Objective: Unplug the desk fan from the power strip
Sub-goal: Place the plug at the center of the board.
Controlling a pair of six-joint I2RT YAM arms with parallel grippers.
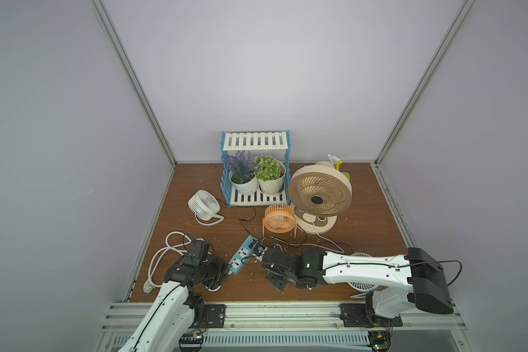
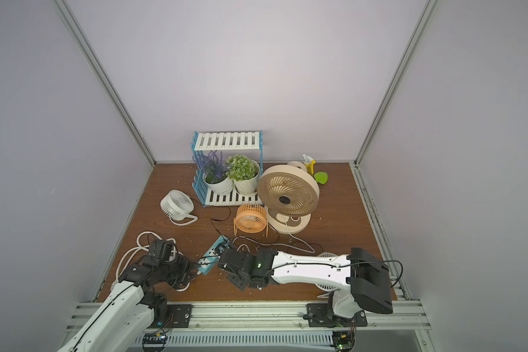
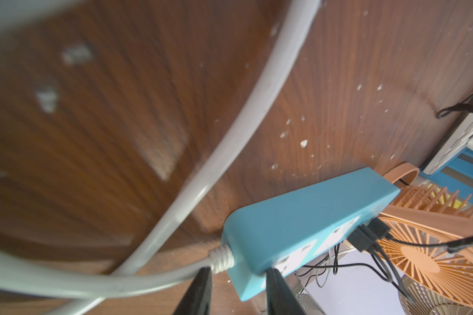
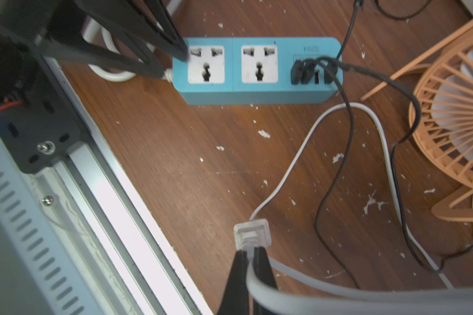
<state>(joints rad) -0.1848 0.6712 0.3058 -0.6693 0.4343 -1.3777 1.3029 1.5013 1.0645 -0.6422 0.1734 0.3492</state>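
Right tool (image 4: 250, 253): jaws closed on the neck of a white plug (image 4: 252, 231), which sits well apart from the power strip (image 4: 257, 95). I cannot tell whether the plug touches the bench (image 4: 175, 163). Its white cable (image 4: 298, 152) seems to lead to the beige fan (image 1: 319, 193).

Left tool (image 3: 238, 271): jaws a little apart. One finger is on the strip's top face by the end socket, the other is beside the cord collar. I cannot tell that it clamps anything.

The strip lies flat at the bench front, between the tools. Both socket faces are empty, and black USB plugs (image 4: 301, 71) are seated. I judge the unplugging done, with only setting the plug down left.
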